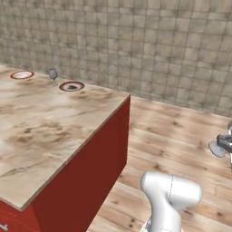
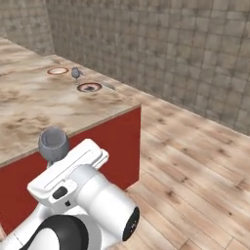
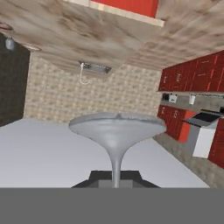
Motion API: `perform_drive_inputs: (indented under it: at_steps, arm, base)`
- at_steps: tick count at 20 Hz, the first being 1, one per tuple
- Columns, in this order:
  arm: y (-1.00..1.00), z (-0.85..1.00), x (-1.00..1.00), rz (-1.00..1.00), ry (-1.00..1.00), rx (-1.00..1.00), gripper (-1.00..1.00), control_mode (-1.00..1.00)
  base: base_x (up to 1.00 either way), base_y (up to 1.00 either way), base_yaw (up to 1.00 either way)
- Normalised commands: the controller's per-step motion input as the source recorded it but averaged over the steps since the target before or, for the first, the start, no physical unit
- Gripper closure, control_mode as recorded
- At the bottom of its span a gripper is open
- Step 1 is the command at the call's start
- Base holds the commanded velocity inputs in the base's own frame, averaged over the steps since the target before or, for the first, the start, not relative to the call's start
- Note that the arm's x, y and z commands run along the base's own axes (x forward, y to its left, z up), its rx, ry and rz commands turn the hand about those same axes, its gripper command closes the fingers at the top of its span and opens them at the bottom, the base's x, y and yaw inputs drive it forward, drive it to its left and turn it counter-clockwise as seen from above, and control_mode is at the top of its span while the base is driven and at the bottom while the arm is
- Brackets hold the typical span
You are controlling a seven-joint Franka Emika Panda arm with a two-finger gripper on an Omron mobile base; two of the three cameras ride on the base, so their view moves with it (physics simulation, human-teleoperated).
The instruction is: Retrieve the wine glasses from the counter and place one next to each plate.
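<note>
**While the fingers pinch its stem, one glass hangs off the island's end**

Right at the hand, the gripper point(image 3: 114, 179) is closed tight on the thin stem of a wine glass point(image 3: 116, 127). The stem runs straight up from between the two dark tips, and the grey glass flares out wide just beyond them. From the right base view the rounded grey-blue bowl point(image 2: 53, 141) pokes up just past the white hand. In the left base view the gripper point(image 1: 226, 142) sits at the far right edge with the glass point(image 1: 216, 147) touching it on its left, both over the wooden floor point(image 1: 181, 136).

Moving out from the gripper, the marbled island top point(image 1: 54, 131) over its red cabinet side lies off to its left, clear of the carried glass.

Well away from the gripper, at the island's far end by the tiled wall point(image 1: 158, 45), the second wine glass point(image 1: 53, 74) stands upright. It sits between the red-rimmed plate point(image 1: 21, 74) and the dark-rimmed plate point(image 1: 71, 86), a little nearer the dark-rimmed one. I can't tell whether it touches either.
</note>
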Motion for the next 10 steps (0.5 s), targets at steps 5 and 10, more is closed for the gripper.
perform_drive_inputs:
  at_steps: [5, 10]
  arm:
    - [0.0, 0.0, 0.0, 0.0, 0.0, 0.0, 1.0, 1.0]
    - [0.0, 0.0, 0.0, 0.0, 0.0, 0.0, 1.0, 1.0]
  base:
    - [0.69, -0.84, 0.64]
    - [0.23, -0.68, 0.74]
